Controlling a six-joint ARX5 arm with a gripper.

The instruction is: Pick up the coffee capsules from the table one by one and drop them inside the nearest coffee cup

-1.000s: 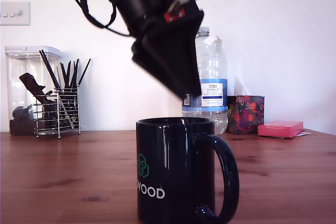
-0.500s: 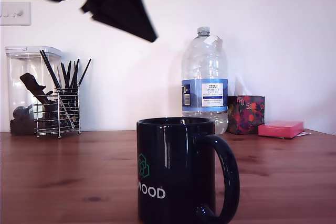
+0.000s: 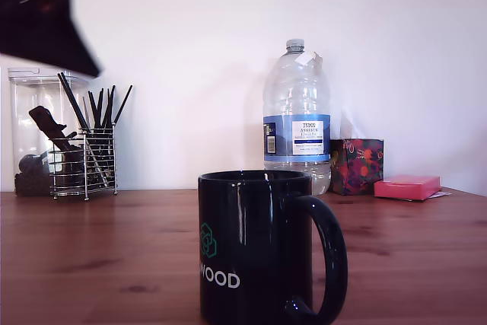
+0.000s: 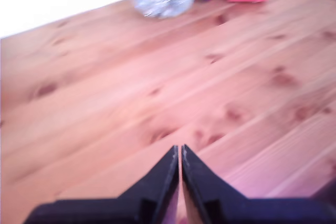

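The gripper [image 4: 180, 149] is closed. In the wrist view its two black fingers [image 4: 157, 184] meet at the tips with only a hairline between them, and nothing is pinched there. In the exterior view it shows as a dark blur high above the mug [image 3: 255, 253] and well off to the exterior view's left of it, on the same side as the wire rack [image 3: 84, 161] of black sticks that stands behind the mug.

The mug stands upright on the table [image 3: 426, 256], its handle toward the exterior view's right, with the water bottle [image 3: 297, 112] behind it.

No capsule shows in either view. The wood under the fingers is bare, and the mug's inside is hidden from the side, so I cannot tell whether one lies in it. Which way a capsule lies from the fingers, and how it is turned, cannot be told either. The next move looks like a search over the table away from the mug, and the fingers must part before any pick.
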